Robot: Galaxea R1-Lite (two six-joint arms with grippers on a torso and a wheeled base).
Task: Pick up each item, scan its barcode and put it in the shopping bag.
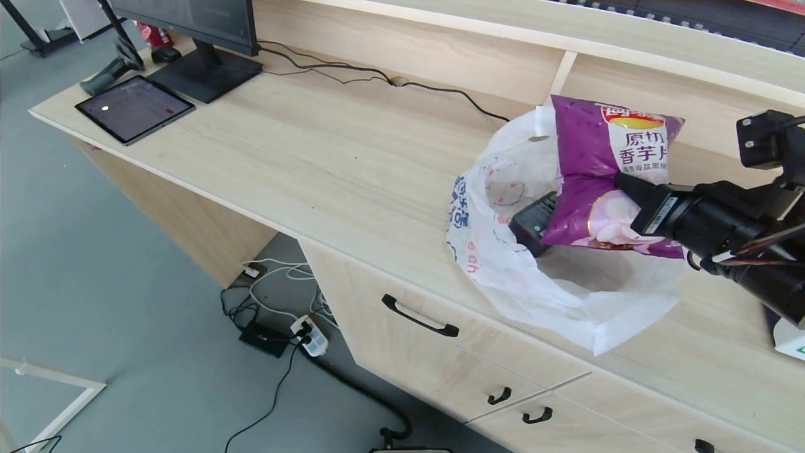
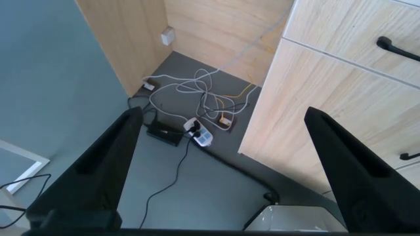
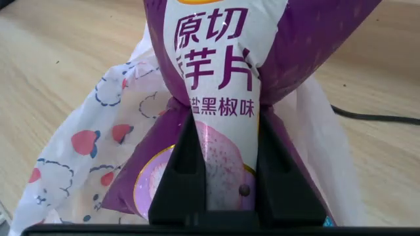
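The right gripper (image 1: 624,186) has its two black fingers (image 3: 187,157) clamped on a glossy purple foil bag of potato chips (image 1: 604,163). They pinch it across its middle, so the foil bunches into a waist and puffs out either side. The packet stands nearly upright, its white label panel facing the room. It sits at about three o'clock on the long counter of pale wood-grain laminate (image 1: 314,157).

The packet's lower end hangs in the mouth of a thin, crinkled white plastic shopping bag (image 1: 503,264) printed with small hearts and cloud shapes. The bag sits slumped on the counter, its opening facing up. Inside, at nine o'clock from the packet's lower corner and partly under it, lies a flat dark rectangular box (image 1: 533,221). I cannot tell whether the two touch.

The left gripper (image 2: 223,177) hangs off the counter's front, its black wedge-shaped fingers spread wide. Grey floor shows between them, along with a white power strip (image 2: 199,133) in a tangle of cables.

At ten o'clock on the counter there is a flat dark tablet (image 1: 135,108). Just beyond it stands a monitor's square black base (image 1: 204,72) and a grey pistol-shaped handheld scanner (image 1: 113,69). A thin black cable (image 1: 377,78) snakes along the back, at about twelve o'clock, to the shopping bag's far side. Below the counter's front edge are drawers with curved black handles (image 1: 419,316). A white and green box (image 1: 792,343) sits at four o'clock, under the right arm.
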